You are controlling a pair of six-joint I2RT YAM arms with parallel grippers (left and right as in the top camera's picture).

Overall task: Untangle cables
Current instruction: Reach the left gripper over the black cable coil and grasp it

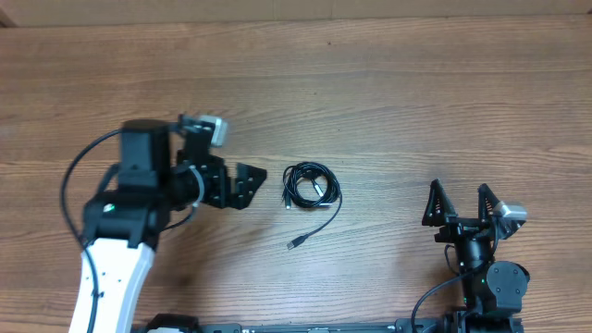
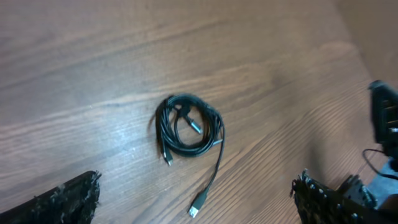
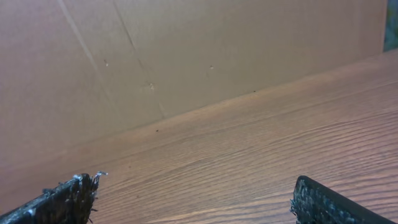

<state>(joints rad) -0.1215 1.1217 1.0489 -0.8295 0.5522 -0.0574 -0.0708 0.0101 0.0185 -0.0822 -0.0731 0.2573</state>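
The cables (image 1: 311, 186) lie as one small black coil on the wooden table, with a loose strand trailing down to a plug end (image 1: 295, 243). In the left wrist view the same cables (image 2: 188, 126) sit mid-frame and the plug (image 2: 198, 206) lies between my fingers' line. My left gripper (image 1: 250, 181) is open just left of the coil, not touching it. At the lower right my right gripper (image 1: 459, 199) stands open over bare wood, far from the cables. The right wrist view shows only wood between its fingers (image 3: 68, 199).
The wooden table (image 1: 388, 92) spreads out on all sides of the coil. A brown cardboard wall (image 3: 186, 50) rises behind the table's far edge in the right wrist view. The right gripper (image 2: 385, 130) shows at the right edge of the left wrist view.
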